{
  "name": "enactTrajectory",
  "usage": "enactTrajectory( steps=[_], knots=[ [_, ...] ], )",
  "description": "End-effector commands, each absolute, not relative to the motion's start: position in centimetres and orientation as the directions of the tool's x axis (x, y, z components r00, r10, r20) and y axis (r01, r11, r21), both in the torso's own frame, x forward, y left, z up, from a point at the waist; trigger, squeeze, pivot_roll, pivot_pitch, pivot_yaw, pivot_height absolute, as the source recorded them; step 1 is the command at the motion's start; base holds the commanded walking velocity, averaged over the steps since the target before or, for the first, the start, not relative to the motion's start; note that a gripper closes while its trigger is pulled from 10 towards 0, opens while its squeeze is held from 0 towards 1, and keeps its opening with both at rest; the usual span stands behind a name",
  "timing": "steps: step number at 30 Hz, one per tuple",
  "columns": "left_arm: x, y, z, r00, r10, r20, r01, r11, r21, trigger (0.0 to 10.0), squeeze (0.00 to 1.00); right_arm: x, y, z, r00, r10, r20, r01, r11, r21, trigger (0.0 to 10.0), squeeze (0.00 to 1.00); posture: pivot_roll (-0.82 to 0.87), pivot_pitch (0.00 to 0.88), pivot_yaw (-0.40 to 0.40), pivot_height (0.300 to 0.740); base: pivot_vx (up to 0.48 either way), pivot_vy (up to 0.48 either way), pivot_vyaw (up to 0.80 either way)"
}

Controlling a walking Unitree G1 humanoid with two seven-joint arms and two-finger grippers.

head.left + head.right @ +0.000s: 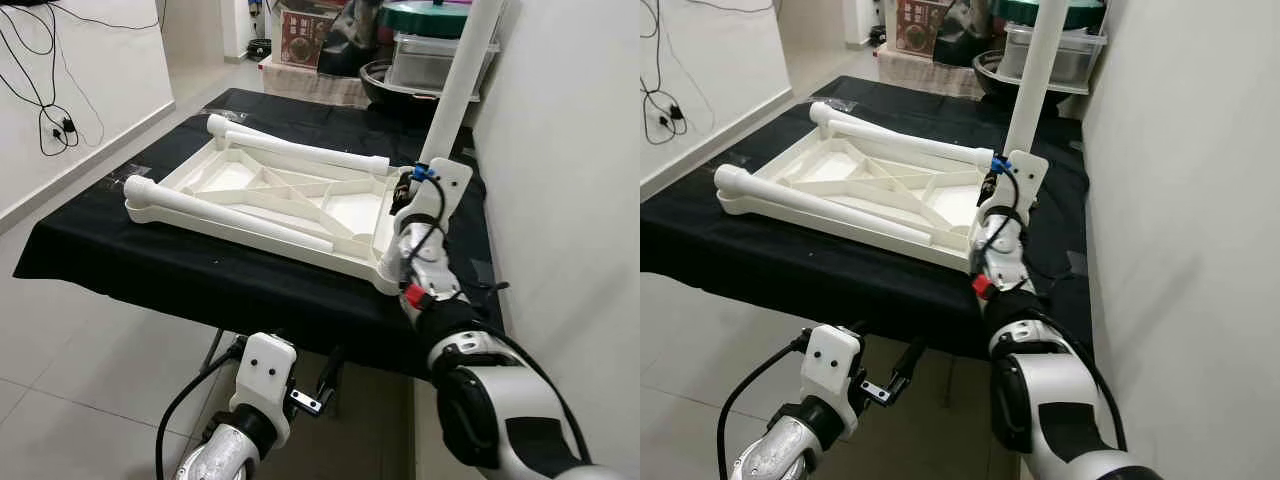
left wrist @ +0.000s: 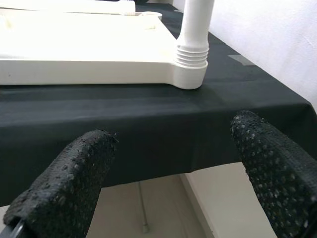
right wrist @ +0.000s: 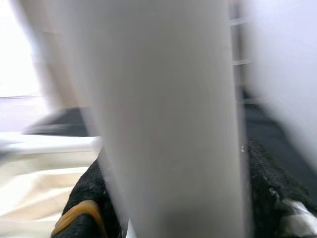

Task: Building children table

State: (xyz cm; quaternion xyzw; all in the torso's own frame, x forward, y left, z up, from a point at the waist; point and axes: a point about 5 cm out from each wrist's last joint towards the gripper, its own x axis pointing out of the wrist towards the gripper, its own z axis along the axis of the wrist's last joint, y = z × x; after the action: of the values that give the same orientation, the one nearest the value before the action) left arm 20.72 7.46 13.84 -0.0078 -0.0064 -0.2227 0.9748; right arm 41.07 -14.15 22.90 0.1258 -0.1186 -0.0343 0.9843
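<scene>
A white children's table top (image 1: 300, 200) lies upside down on a table covered with black cloth (image 1: 150, 270). Two white legs lie flat along it, one at the far side (image 1: 300, 150) and one at the near side (image 1: 220, 212). A third leg (image 1: 460, 80) stands upright in the near right corner socket (image 2: 192, 69). My right gripper (image 1: 412, 185) is shut around this upright leg (image 3: 168, 124), and my arm hides the leg's lower part. My left gripper (image 1: 320, 385) hangs open in front of the table's front edge, its fingers (image 2: 74, 183) apart with nothing between them.
A white wall (image 1: 570, 150) runs close along the table's right side. Plastic containers (image 1: 430, 55), a dark bowl and a box (image 1: 305, 35) crowd the far end. Cables (image 1: 55, 120) hang on the left wall. Tiled floor (image 1: 90, 380) lies left and in front.
</scene>
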Motion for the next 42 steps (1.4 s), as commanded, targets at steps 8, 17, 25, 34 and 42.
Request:
enactTrajectory(
  steps=[8,17,25,34,42],
  knots=[
    [20.9,7.4,13.5,0.901,-0.435,0.000,0.435,0.901,-0.009,10.0,0.00,40.2,-15.2,21.0,0.851,0.486,0.200,-0.521,0.826,0.213,10.0,0.00,0.08,0.062,-0.101,0.740,0.000,0.000,0.00],
    [20.9,7.4,13.6,0.903,-0.430,0.003,0.430,0.903,-0.006,10.0,0.00,40.1,-13.1,22.2,0.681,0.705,0.199,-0.732,0.653,0.192,10.0,0.00,0.10,0.069,-0.106,0.740,0.000,0.000,0.00],
    [20.7,7.4,13.7,0.905,-0.426,0.004,0.426,0.905,-0.006,10.0,0.00,39.4,-9.8,23.2,0.456,0.870,0.188,-0.889,0.437,0.135,10.0,0.00,0.11,0.073,-0.116,0.740,0.000,0.000,0.00],
    [20.6,7.4,13.7,0.905,-0.425,0.004,0.425,0.905,-0.005,10.0,0.00,40.3,-9.8,23.2,0.609,0.776,0.166,-0.793,0.598,0.117,0.0,0.00,0.10,0.063,-0.114,0.740,0.000,0.000,0.00],
    [20.6,7.3,13.5,0.902,-0.432,-0.002,0.432,0.902,-0.006,10.0,0.00,41.6,-14.2,22.3,0.931,0.348,0.110,-0.356,0.932,0.066,0.0,0.00,0.10,0.047,-0.106,0.740,0.000,0.000,0.00]
  ],
)
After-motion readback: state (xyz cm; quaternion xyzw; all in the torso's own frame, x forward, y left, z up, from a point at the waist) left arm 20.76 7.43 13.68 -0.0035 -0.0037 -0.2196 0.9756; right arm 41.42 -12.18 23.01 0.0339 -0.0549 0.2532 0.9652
